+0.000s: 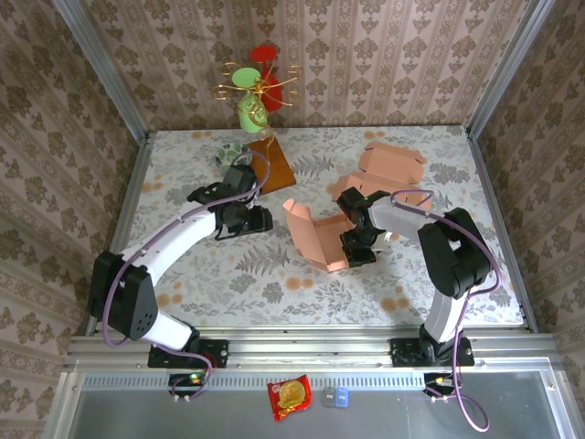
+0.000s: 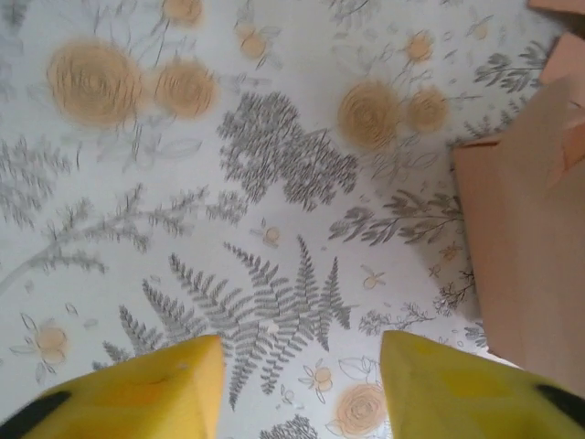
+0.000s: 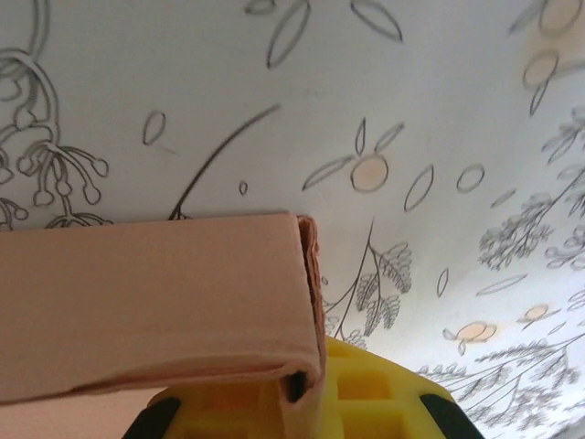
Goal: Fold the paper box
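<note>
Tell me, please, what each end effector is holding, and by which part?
The right end effector is shut on the box, pinching the end of a folded side wall. The left end effector holds nothing; its fingers stand apart above the table.

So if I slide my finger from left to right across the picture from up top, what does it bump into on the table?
First the left tool → then the paper box, half folded → then the right tool, pinching the box's right side.
</note>
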You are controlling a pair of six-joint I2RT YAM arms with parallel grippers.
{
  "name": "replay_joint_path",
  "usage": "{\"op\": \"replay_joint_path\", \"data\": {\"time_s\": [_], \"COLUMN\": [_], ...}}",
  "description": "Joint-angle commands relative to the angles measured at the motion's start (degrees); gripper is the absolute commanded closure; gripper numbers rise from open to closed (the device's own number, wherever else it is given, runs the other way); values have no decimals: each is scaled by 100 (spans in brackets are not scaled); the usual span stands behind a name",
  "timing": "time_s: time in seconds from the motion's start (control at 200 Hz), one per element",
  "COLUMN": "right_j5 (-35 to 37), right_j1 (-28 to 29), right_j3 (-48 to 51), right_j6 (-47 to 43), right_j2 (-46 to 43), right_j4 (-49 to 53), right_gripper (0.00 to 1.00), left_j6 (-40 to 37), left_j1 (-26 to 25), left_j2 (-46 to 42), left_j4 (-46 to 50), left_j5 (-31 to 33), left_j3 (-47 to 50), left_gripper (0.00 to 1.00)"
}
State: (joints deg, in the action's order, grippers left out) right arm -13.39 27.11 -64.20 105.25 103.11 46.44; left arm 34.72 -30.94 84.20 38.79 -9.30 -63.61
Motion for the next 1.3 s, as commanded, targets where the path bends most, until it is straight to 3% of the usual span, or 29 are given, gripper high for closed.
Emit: {"op": "replay_joint_path", "data": {"time_s": [0.0,0.095,0.21,0.445,0.505,0.655,0.78,0.955,1.29], "right_j5": [-340,-386,-455,-210,-153,334,422,-434,-1151], "right_j1": [73,101,143,215,221,216,207,248,352], "right_j3": [204,293,331,261,255,-131,-461,-601,-1147], "right_j6": [644,673,685,458,294,-795,-2291,-4111,-5822], "right_j2": [-43,-82,-175,-803,-1029,-1540,-1792,-1829,-1629], "right_j4": [-308,-440,-581,-399,-447,-390,-769,-1524,-1043], "right_gripper": [98,97,89,53,49,46,46,57,59], "left_j6": [301,524,872,995,982,974,1012,1019,1000], "left_j1": [79,77,-11,-206,-213,-278,-323,-402,-564], "left_j2": [-111,-31,213,539,605,718,771,875,1180], "left_j4": [-459,-890,-1570,-1914,-1927,-2008,-2118,-2123,-2091], "left_j5": [-430,-711,-1201,-1267,-1311,-1373,-1406,-1434,-1452], "left_j3": [351,569,701,322,226,44,-66,-272,-616], "left_gripper": [65,68,68,68,68,68,69,69,69]}}
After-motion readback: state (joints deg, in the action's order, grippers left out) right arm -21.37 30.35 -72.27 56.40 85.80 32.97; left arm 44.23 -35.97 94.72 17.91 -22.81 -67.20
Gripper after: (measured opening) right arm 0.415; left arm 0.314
